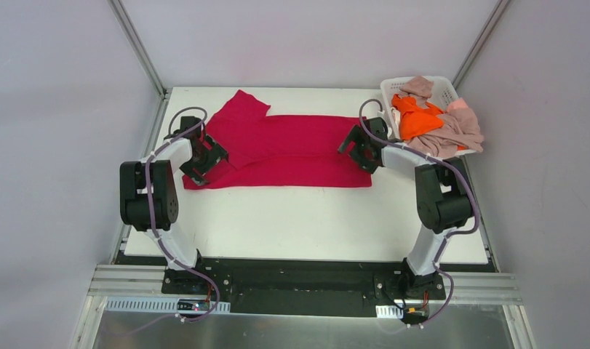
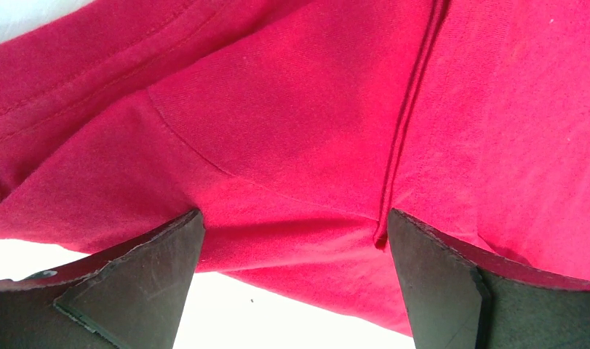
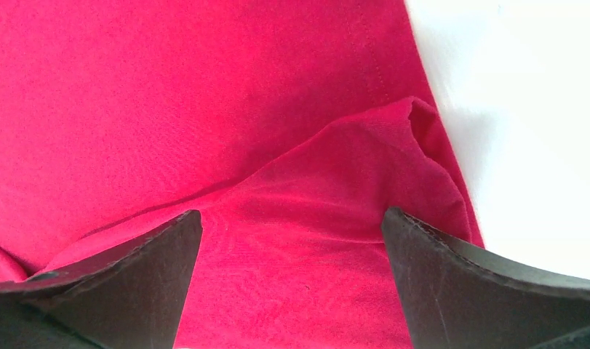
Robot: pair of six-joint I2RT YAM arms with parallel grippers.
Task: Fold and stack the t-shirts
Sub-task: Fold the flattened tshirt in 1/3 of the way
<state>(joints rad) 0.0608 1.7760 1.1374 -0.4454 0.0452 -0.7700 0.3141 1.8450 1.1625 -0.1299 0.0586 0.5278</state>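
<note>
Fold step: crimson t-shirt (image 1: 299,149) lies spread across far surface (image 1: 299,218), my left pincer (image 2: 295,214) and right pincer (image 3: 292,212) both apart, low over its opposite ends; next I must pinch hems, I judge.

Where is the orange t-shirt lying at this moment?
In the top view, the orange t-shirt lies in the white basket at the far right corner of the table, among pink-beige shirts.

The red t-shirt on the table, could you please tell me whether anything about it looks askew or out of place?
Yes. The red t-shirt lies as a long band, but one sleeve sticks out from the far edge near its left end, unfolded. At the right end a corner is rumpled and turned over.
</note>
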